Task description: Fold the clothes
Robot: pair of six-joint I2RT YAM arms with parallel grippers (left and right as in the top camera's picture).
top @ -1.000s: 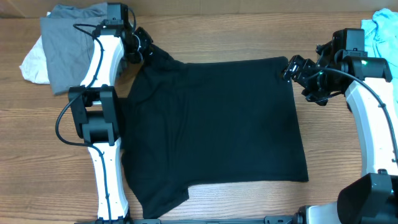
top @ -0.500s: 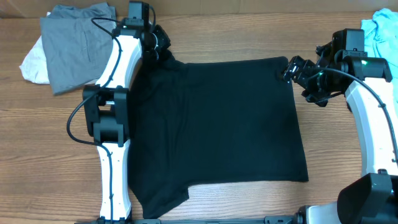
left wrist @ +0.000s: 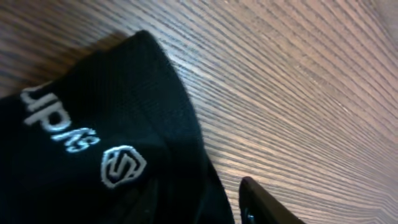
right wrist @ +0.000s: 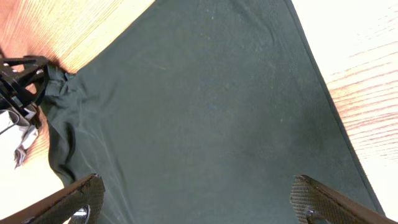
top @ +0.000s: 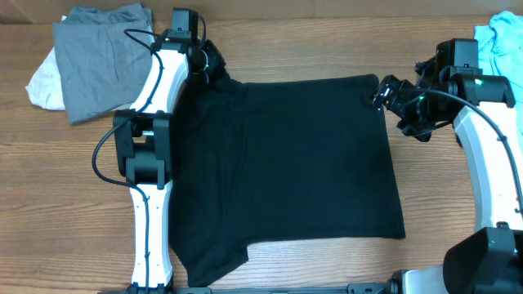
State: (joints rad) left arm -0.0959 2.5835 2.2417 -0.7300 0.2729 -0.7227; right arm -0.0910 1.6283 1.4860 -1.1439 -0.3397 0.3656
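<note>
Garments, four: black shirt (top: 286, 163) lying flat; grey top (top: 98, 57) and white cloth (top: 41, 86) off its left, blue cloth (top: 502, 41) off its right; left claw (top: 214, 69) at its far-left corner, grip unclear; right claw (top: 391, 91) beside its far-right corner, jaws gaping.

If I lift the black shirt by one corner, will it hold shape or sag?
Probably sags: the black shirt lies limp and flat on the wooden table, wrinkled softly near its far-left corner, so one pinch likely drapes it. It looks thin, so probably light. Its knit weave, seen in the left wrist view, suggests it won't slip easily.
</note>
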